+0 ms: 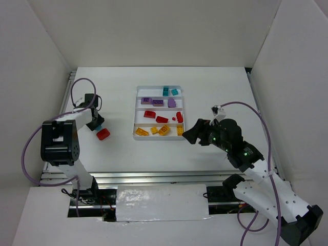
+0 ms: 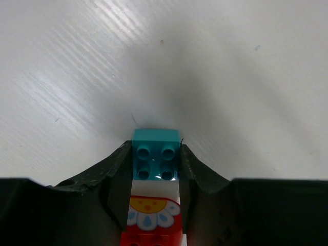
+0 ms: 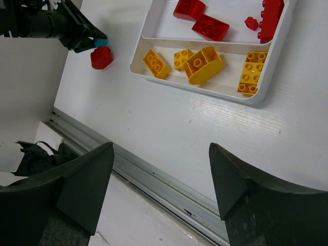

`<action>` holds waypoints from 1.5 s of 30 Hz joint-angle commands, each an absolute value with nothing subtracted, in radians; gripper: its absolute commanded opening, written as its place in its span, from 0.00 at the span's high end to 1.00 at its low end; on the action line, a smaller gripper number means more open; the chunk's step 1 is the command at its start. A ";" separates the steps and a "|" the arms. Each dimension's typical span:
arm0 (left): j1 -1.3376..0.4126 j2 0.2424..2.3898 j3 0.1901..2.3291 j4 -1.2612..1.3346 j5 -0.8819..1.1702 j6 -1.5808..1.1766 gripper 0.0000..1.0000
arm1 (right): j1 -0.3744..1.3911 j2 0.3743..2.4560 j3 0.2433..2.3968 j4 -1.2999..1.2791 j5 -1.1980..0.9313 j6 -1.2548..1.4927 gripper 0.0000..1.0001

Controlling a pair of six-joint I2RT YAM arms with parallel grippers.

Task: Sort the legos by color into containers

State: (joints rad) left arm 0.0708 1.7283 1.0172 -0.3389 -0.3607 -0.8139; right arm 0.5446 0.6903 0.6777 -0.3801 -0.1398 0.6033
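Observation:
My left gripper (image 2: 155,149) is shut on a teal lego (image 2: 155,156), its fingers pressed to both sides, low over the table at the left (image 1: 97,124). A red lego with a flower print (image 2: 152,218) lies just on its near side. The white tray (image 1: 137,110) holds sorted legos in four containers: teal (image 1: 169,91), purple (image 1: 158,102), red (image 1: 162,119) and yellow (image 1: 163,130). My right gripper (image 1: 187,136) hovers open and holds nothing by the tray's near right corner. In the right wrist view (image 3: 161,154) it is above bare table, with the yellow legos (image 3: 204,64) ahead.
White walls enclose the table on three sides. A metal rail (image 3: 154,177) runs along the near edge. The left arm (image 3: 46,23) reaches in from the left, with the teal lego (image 3: 101,41) and the red lego (image 3: 101,57) at its tip.

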 commanded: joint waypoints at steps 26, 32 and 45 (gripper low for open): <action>-0.295 2.301 1.943 -0.058 0.080 -0.592 0.88 | 0.538 0.571 0.644 -0.433 -0.095 0.561 0.16; -0.295 2.296 1.904 -0.054 0.054 -0.574 0.46 | 0.538 0.566 0.637 -0.426 -0.106 0.560 0.16; -0.295 2.039 1.767 -0.075 -0.049 -0.517 0.00 | 0.538 0.589 0.640 -0.414 -0.118 0.554 0.16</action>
State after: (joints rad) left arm -0.2935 2.1582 1.7412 -0.0975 0.0013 -0.5625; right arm 0.5423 0.5869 0.6117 -0.4351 -0.1131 0.5735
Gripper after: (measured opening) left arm 0.993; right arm 0.838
